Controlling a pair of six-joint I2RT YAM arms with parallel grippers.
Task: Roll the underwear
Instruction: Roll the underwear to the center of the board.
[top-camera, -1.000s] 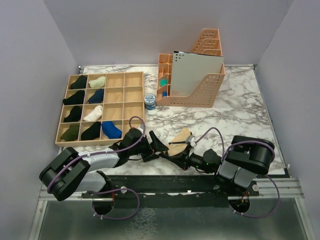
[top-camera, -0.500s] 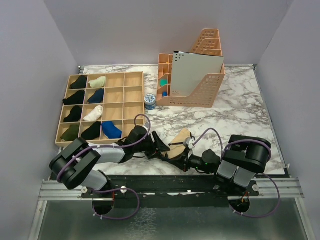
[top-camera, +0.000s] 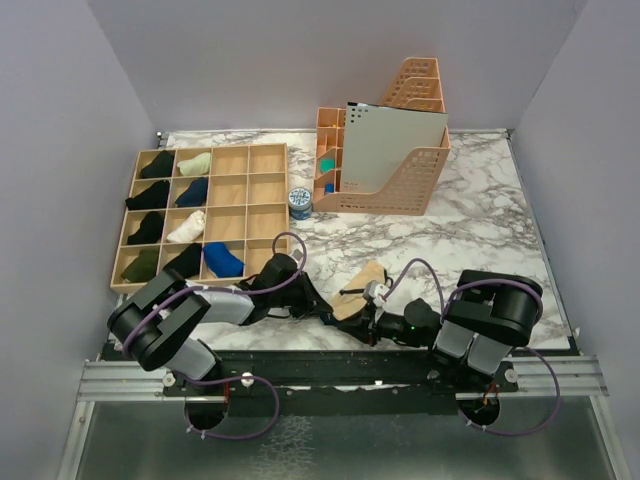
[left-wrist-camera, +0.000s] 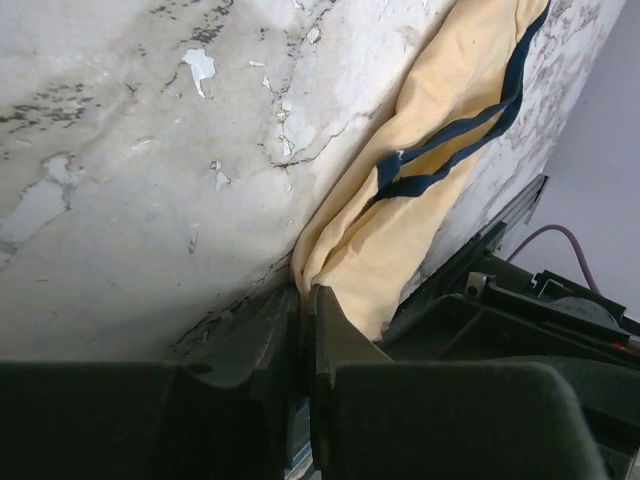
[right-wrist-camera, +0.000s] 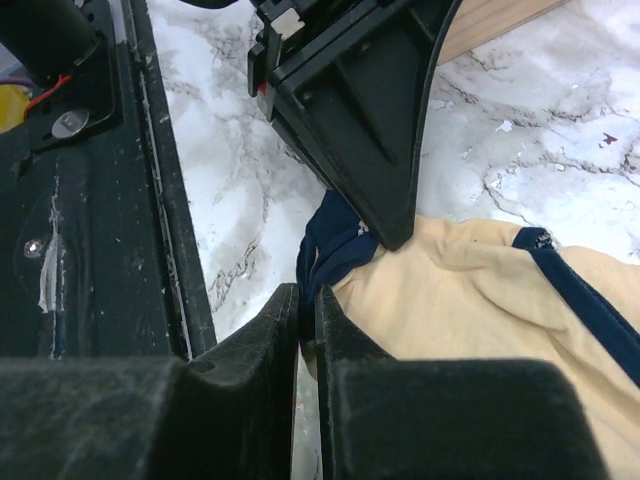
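Observation:
The underwear (top-camera: 362, 283) is pale yellow with navy trim and lies flat near the table's front edge, between the two arms. My left gripper (top-camera: 328, 312) comes in low from the left. In the left wrist view the left gripper (left-wrist-camera: 303, 297) is shut on the near corner of the underwear (left-wrist-camera: 440, 150). My right gripper (top-camera: 366, 322) reaches in from the right, and in its own view the right gripper (right-wrist-camera: 306, 300) pinches the navy waistband of the underwear (right-wrist-camera: 500, 310). The left gripper's fingers (right-wrist-camera: 370, 110) sit just above that band.
A wooden grid box (top-camera: 262, 192) with several rolled garments stands at the left. A small blue tin (top-camera: 299, 203) and peach file holders (top-camera: 400, 185) stand at the back. The black base rail (top-camera: 330, 368) runs just in front of the grippers.
My left gripper has closed on the underwear's near corner. The right gripper has kept its place on the waistband.

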